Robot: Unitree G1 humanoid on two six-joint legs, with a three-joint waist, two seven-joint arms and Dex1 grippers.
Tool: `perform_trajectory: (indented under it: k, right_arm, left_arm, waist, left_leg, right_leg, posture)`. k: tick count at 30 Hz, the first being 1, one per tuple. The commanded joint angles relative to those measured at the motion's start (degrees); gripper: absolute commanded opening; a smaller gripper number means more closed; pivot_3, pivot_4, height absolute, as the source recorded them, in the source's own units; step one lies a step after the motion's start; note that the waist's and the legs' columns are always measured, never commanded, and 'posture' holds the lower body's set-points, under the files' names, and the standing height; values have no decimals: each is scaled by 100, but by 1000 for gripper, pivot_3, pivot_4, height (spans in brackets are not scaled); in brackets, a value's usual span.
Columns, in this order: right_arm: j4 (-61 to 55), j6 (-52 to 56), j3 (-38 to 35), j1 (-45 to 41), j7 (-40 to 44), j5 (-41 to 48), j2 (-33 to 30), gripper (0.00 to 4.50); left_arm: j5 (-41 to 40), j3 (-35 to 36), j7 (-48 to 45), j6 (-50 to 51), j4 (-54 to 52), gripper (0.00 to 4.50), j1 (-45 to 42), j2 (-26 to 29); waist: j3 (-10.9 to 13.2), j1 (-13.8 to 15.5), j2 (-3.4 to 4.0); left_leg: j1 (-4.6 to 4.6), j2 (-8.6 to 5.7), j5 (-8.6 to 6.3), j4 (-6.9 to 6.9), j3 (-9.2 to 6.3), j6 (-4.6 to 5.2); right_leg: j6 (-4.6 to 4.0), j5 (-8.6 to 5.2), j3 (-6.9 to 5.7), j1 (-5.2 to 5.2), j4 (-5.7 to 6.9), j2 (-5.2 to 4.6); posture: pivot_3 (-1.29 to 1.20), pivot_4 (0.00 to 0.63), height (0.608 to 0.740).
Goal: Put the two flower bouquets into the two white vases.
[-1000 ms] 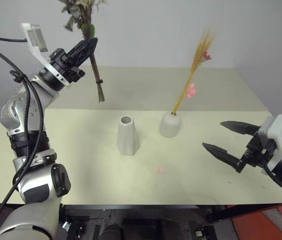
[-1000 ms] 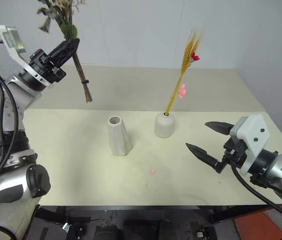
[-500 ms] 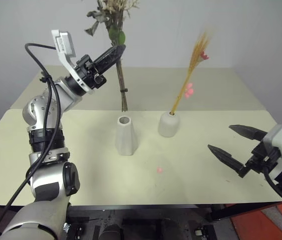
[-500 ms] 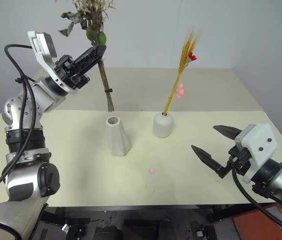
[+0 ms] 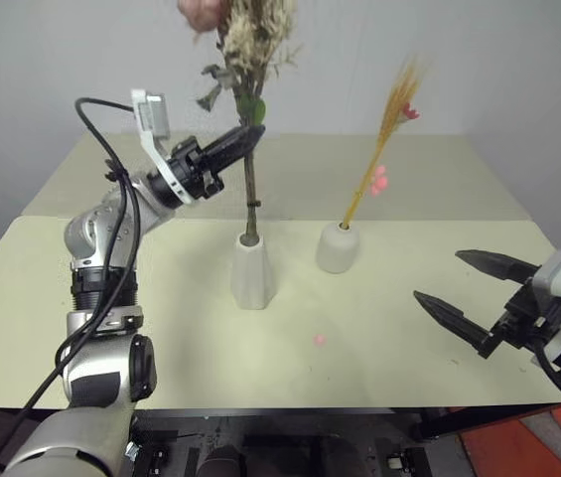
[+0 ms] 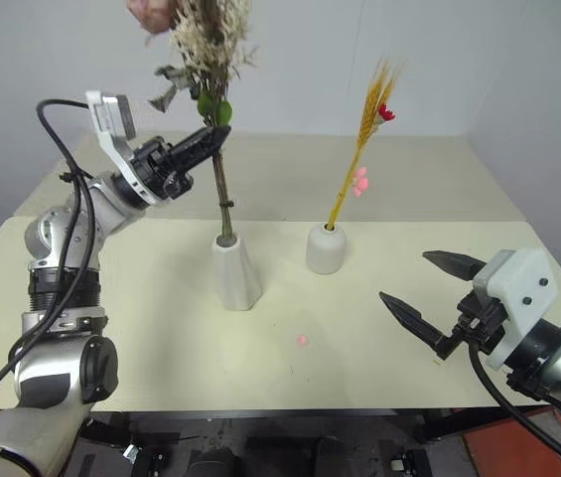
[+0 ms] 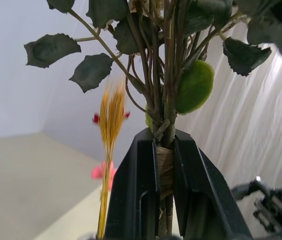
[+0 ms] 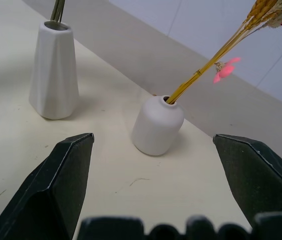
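Bushy bouquet [image 6: 206, 60] stood with its stem tips in the taller vase [image 6: 234, 270].
Left end effector [image 6: 209, 142] was clamped on the stems mid-length; light, brittle, top-heavy, best held low. Right end effector [image 6: 427, 298] gaped wide, empty.

The bushy bouquet [image 5: 245, 40] runs past the picture's top edge

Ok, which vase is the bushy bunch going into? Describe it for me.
On the pale table, two white vases stand side by side near the middle. It is the taller vase, faceted and tapered, with the bunch's stems at its mouth; the short round vase holds a yellow stalk.
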Motion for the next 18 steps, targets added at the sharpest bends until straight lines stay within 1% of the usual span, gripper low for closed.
perform_trajectory:
  k: [1, 9, 18]
  right_arm:
    - [-157, -151, -153, -2, -55, -49, -59, 4500]
    - [-138, -198, -90, -9, -77, -135, -35, 4500]
    - [-107, -287, -11, 4, -62, -233, 6, 4500]
  left_arm:
    - [83, -34, -80, -274, -109, 119, -28, 14]
    - [265, -155, -91, -506, -128, 119, 97, -60]
    - [248, -315, -402, -662, -526, 119, 384, -61]
  waist:
    - [0, 1, 0]
    - [0, 6, 0]
    - [0, 5, 0]
  left_leg:
    - [0, 0, 0, 0, 0, 0]
    - [0, 0, 0, 0, 0, 1]
    - [0, 0, -1, -1, -1, 1]
  right_leg:
    - [0, 0, 0, 0, 0, 0]
    - [0, 0, 0, 2, -4, -1]
    - [0, 0, 0, 2, -5, 0]
  posture:
    - [0, 150, 740]
    - [0, 150, 740]
    - [0, 150, 740]
